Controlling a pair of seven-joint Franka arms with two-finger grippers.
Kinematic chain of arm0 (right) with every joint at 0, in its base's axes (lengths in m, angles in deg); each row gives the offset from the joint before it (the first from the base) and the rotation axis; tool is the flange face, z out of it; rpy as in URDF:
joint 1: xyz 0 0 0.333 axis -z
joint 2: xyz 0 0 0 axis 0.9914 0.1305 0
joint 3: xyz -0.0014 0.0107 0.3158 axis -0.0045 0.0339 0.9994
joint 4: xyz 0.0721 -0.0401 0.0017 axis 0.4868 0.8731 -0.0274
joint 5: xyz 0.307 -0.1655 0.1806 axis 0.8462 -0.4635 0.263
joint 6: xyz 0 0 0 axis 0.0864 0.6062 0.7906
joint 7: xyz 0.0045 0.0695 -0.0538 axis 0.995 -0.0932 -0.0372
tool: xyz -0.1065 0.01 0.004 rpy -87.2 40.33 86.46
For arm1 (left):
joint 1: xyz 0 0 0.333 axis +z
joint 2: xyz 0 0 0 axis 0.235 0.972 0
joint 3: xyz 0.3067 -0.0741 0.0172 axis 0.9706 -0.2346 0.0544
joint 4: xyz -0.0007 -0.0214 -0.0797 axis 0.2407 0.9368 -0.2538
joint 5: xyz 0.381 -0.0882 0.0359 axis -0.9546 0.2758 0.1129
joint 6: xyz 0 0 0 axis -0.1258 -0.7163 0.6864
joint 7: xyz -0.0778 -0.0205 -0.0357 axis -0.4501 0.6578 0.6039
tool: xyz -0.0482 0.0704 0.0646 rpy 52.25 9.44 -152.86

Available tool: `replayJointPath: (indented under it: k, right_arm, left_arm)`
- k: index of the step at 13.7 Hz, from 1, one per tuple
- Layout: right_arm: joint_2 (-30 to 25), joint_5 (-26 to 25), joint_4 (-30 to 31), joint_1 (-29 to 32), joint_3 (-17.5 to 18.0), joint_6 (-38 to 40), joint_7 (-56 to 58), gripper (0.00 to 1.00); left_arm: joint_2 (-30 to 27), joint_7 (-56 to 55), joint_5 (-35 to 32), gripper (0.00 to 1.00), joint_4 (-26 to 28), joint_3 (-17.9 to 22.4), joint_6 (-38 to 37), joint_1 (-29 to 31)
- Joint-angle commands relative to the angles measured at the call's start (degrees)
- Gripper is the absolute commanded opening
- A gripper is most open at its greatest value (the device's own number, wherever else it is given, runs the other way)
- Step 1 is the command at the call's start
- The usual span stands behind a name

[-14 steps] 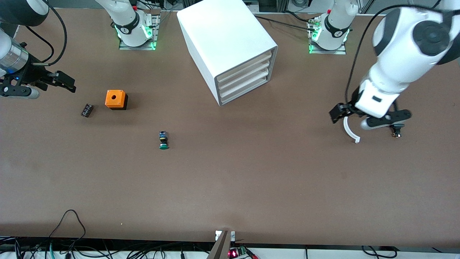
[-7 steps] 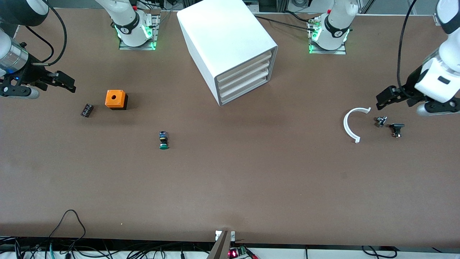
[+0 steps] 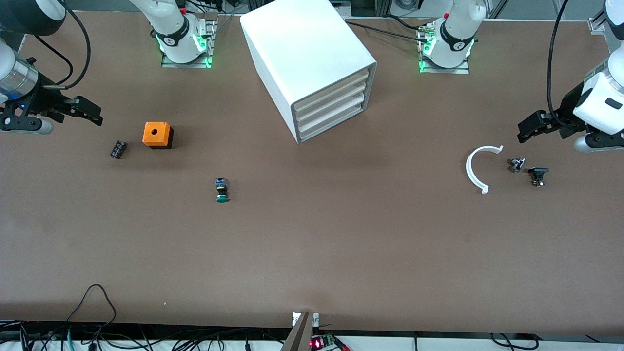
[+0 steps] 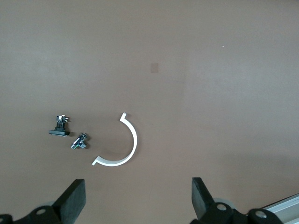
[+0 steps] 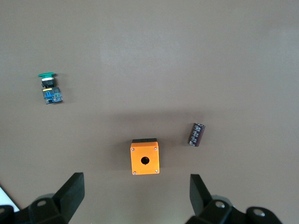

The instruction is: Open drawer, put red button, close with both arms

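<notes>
The white drawer cabinet [image 3: 312, 53] stands mid-table between the arm bases, and its four drawer fronts [image 3: 331, 105] are all shut. No red button shows in any view. My left gripper [image 3: 529, 127] is open and empty in the air at the left arm's end of the table; in the left wrist view [image 4: 138, 196] it hangs over bare table beside a white curved piece [image 4: 122, 147]. My right gripper [image 3: 90, 111] is open and empty at the right arm's end; in the right wrist view [image 5: 137, 191] it hangs over the table beside the orange box [image 5: 145, 158].
A green-capped button [image 3: 222, 190] lies on its side nearer the front camera than the orange box [image 3: 157, 135]. A dark cylinder [image 3: 118, 149] lies beside the box. The white curved piece [image 3: 475, 170], a small metal part [image 3: 516, 164] and a black part [image 3: 538, 174] lie together.
My left arm has swung up and away from over the white curved piece toward its end of the table, uncovering the small metal part. The right arm has not moved.
</notes>
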State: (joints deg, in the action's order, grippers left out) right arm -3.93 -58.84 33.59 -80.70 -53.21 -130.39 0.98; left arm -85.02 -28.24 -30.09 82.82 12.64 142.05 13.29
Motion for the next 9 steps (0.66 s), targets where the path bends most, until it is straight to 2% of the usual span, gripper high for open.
replayJointPath:
  k: [1,9]
  right_arm:
    - [-0.08,-0.11,-0.70,0.31,0.10,0.74,0.62,1.00]
    - [-0.08,-0.11,-0.70,0.31,0.10,0.65,0.62,1.00]
  left_arm:
    - [0.86,1.57,0.15,1.00,-2.39,-0.20,-1.93,0.48]
    - [1.04,1.22,0.23,1.00,-2.66,-0.20,-2.11,0.48]
